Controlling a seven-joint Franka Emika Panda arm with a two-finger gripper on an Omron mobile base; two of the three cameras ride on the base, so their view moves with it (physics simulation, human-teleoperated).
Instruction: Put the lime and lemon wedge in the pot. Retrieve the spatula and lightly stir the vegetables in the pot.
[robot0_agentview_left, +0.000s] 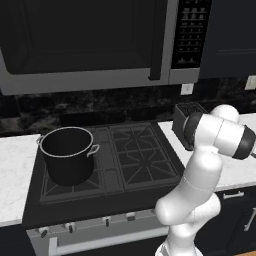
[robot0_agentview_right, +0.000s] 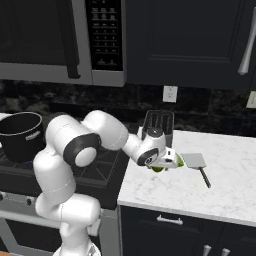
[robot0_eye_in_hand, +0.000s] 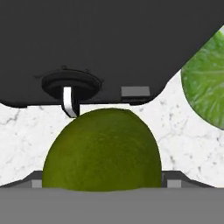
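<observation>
Lime (robot0_eye_in_hand: 101, 151) sits low in the hand view's centre, between the tool's (robot0_eye_in_hand: 101, 181) fingertips (robot0_eye_in_hand: 174, 178), whose jaws stand wide on either side; whether they grip it I cannot tell. A cut green piece (robot0_eye_in_hand: 205, 83) shows at upper right. Right of centre in the right base view, the spatula (robot0_agentview_right: 196, 163) lies on the counter (robot0_agentview_right: 225, 185). The pot (robot0_agentview_left: 67, 154) stands on the stove (robot0_agentview_left: 135, 160) at left.

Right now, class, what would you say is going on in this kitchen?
A white robot arm is reaching down to the marble counter right of the stove, its gripper around a green lime; whether it is gripped yet is unclear. The hand view shows a second, paler green piece close by. The spatula lies flat on the counter just beyond. The black pot waits on the stove's left burner, apparently with nothing in it.
</observation>
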